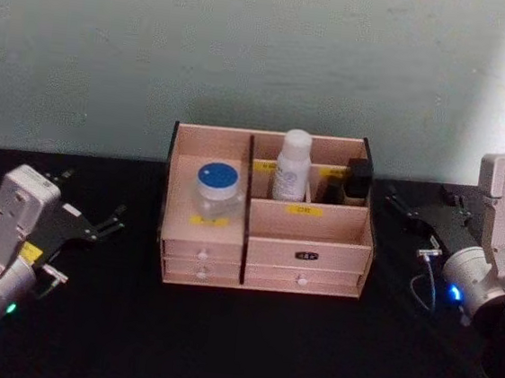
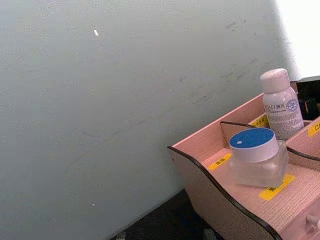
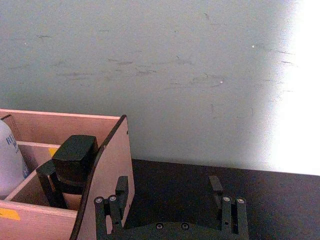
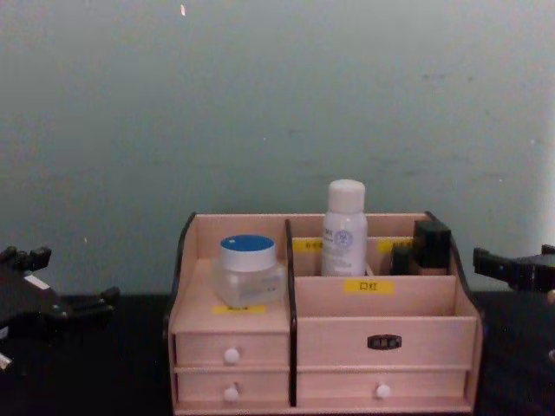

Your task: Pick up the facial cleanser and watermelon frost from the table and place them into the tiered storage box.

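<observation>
bottle (image 1: 292, 164) print: too small to read | black item (image 1: 357, 181) bases: hidden behind tiered storage box (image 1: 265, 244) divider

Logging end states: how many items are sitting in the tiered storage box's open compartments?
4: a blue-lidded jar in the left compartment of the tiered storage box, a white bottle in the back middle compartment, and two black objects at the back right. Smaller items could be hidden behind the dividers.
</observation>
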Available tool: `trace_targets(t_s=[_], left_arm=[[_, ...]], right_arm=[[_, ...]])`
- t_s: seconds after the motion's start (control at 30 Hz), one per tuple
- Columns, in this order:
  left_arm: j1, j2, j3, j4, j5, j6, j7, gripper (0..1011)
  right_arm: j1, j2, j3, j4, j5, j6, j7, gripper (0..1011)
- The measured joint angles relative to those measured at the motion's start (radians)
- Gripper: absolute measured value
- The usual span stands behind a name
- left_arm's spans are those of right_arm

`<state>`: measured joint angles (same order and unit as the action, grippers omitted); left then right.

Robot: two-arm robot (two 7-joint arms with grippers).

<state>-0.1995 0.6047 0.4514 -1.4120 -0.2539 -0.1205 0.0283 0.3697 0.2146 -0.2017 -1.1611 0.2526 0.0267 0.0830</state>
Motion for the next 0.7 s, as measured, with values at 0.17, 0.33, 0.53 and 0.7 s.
trace_targets(t_s=[0.17, 0.33, 0.53, 0.7], left_arm=[[0.000, 0.000, 0.000, 0.000, 0.000, 0.000, 0.000, 1001], [0.000, 0.000, 0.000, 0.000, 0.000, 0.000, 0.000, 1001], [0.000, 0.000, 0.000, 0.000, 0.000, 0.000, 0.000, 1001], [0.000, 0.000, 0.000, 0.000, 0.000, 0.000, 0.000, 1001]], right_arm=[[0.000, 0.000, 0.000, 0.000, 0.000, 0.000, 0.000, 1003], [0.000, 0.000, 0.000, 0.000, 0.000, 0.000, 0.000, 1003], [0.000, 0.000, 0.000, 0.000, 0.000, 0.000, 0.000, 1003], [0.000, 0.000, 0.000, 0.000, 0.000, 0.000, 0.000, 1003]])
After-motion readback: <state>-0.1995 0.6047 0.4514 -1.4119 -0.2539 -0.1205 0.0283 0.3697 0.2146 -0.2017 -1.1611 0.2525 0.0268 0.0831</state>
